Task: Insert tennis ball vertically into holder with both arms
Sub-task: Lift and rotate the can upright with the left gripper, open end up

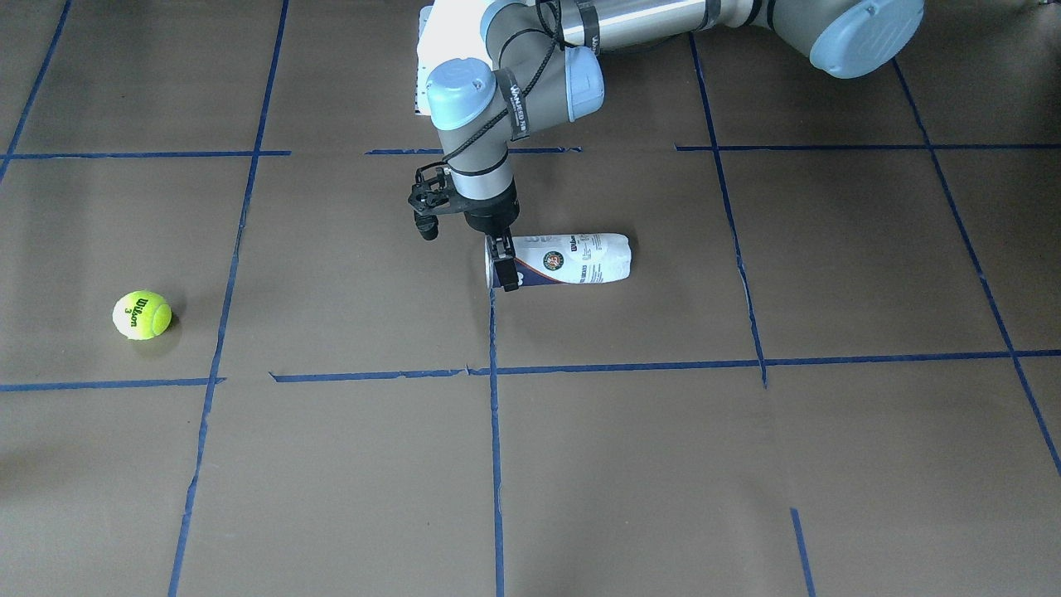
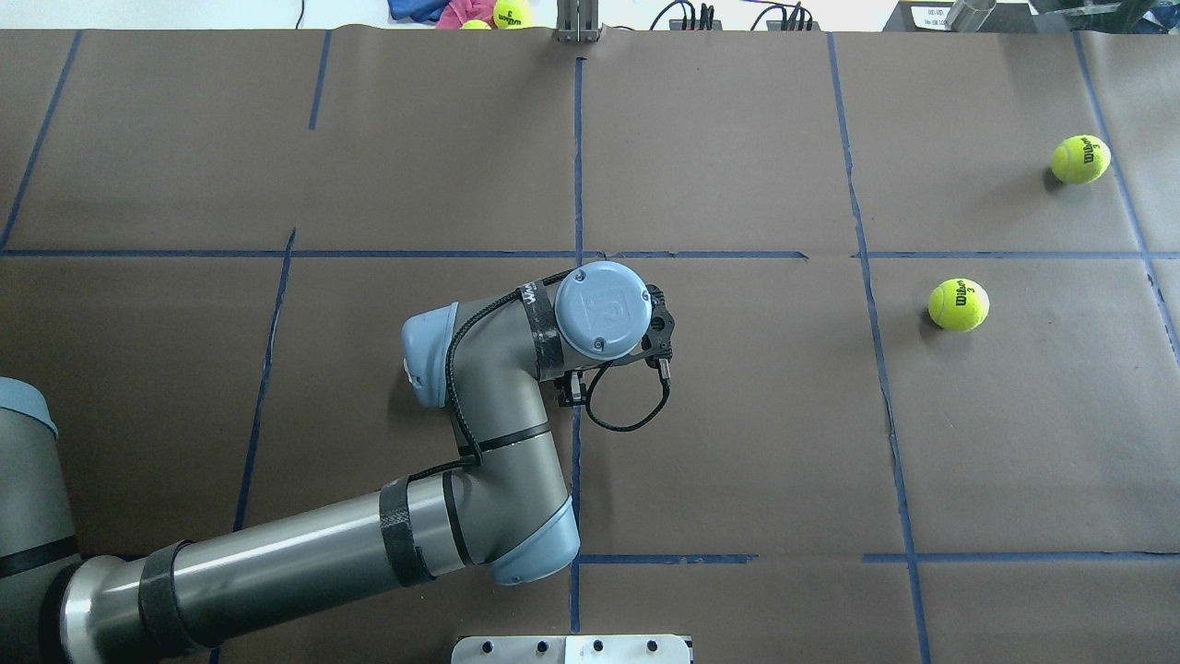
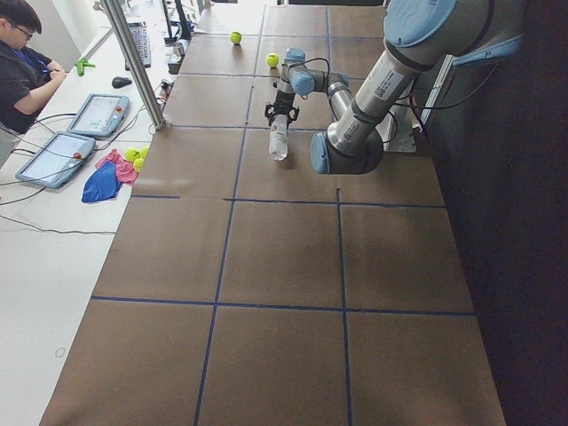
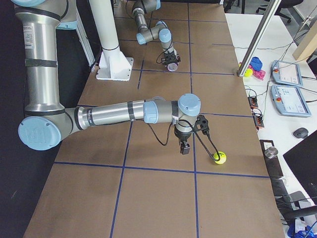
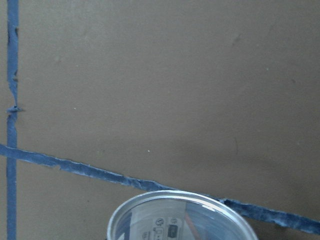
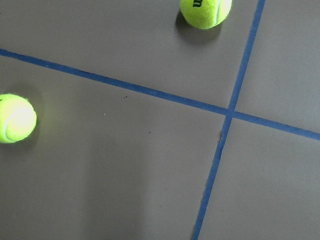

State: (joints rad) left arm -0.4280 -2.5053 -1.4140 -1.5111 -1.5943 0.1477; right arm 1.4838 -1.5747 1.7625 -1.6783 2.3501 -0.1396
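Observation:
The holder [image 1: 572,259] lies on its side on the brown table, open end toward the table's middle. My left gripper [image 1: 504,265] points down and is shut across it at that open end; the left wrist view shows the clear rim [image 5: 180,212]. In the overhead view my left arm hides the holder. The tennis ball [image 1: 142,314] sits far off on my right side [image 2: 959,304]. My right gripper [image 4: 184,148] shows only in the exterior right view, next to a ball [image 4: 220,157]; I cannot tell whether it is open or shut.
A second tennis ball [image 2: 1080,159] lies farther right and back; the right wrist view shows both balls [image 6: 205,11] [image 6: 16,118]. The white pedestal base [image 4: 114,64] stands on the robot's side. An operator [image 3: 22,53], tablets and a metal post [image 3: 133,62] are along the far edge.

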